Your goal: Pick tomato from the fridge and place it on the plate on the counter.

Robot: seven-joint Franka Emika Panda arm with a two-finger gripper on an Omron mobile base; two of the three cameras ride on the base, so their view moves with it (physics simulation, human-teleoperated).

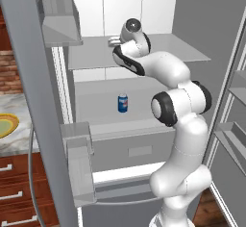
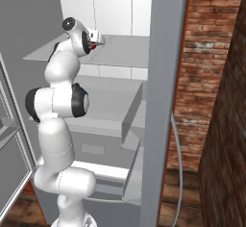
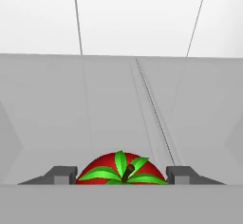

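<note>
The fridge stood wide open in front of you, white inside, grey shelves, a brick wall off to the right. Your arm reached in over the upper shelf, toward its middle. There was the tomato, right between your fingertips, leafy top facing the hand camera, and a sliver of red peeked out at the gripper in the right base view too. The fingers sat just beside its flanks, one on each side; whether they had actually clamped on it or merely bracketed it, I couldn't tell. Whether the fruit still sat on the shelf or was already lifted, I couldn't say either.

A blue can stood on the shelf below, near its front edge, well apart from the action. The plate waited on the counter, outside the left door.

Here's where it could have slipped, as I judged it: a round, glossy fruit pinched off-centre could squirt out and roll along the shelf. Pull back too low and you'd drag it on the shelf's front edge. And that swing to the plate had the door and its bins squarely in the way — clip one and the tomato's gone.
</note>
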